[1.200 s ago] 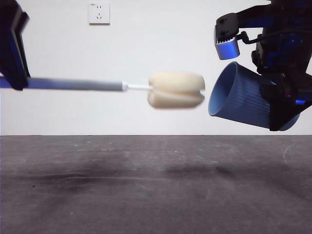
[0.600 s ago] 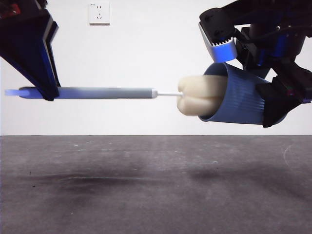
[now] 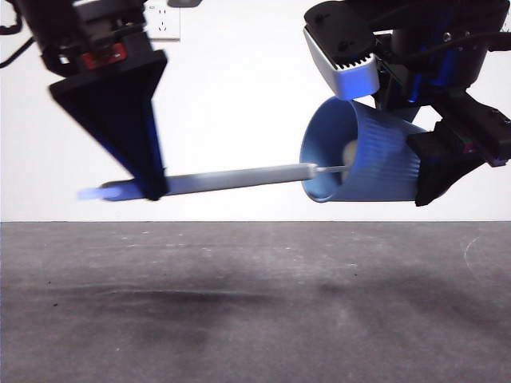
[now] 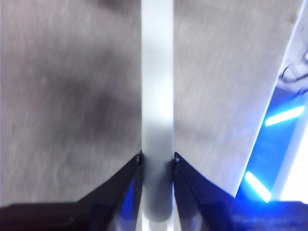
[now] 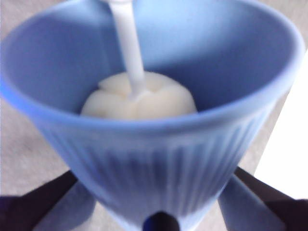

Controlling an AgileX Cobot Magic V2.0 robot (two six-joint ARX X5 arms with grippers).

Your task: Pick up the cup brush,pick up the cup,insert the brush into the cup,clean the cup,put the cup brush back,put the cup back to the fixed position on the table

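The blue ribbed cup hangs on its side high above the table, mouth facing left, with my right gripper shut on its base end. The cup brush lies almost level in the air, its grey handle clamped by my left gripper near the handle's rear end. Its cream sponge head sits deep inside the cup, with only a sliver of the sponge head showing through the mouth in the front view. The left wrist view shows the flat grey handle squeezed between my left gripper jaws.
A white wall socket sits on the back wall, partly behind the left arm. Faint dark shadows lie on the table below both arms.
The brush has moved right, and its sponge head went from outside the cup mouth to deep inside. The left arm has come further into view; the cup has shifted left and levelled.
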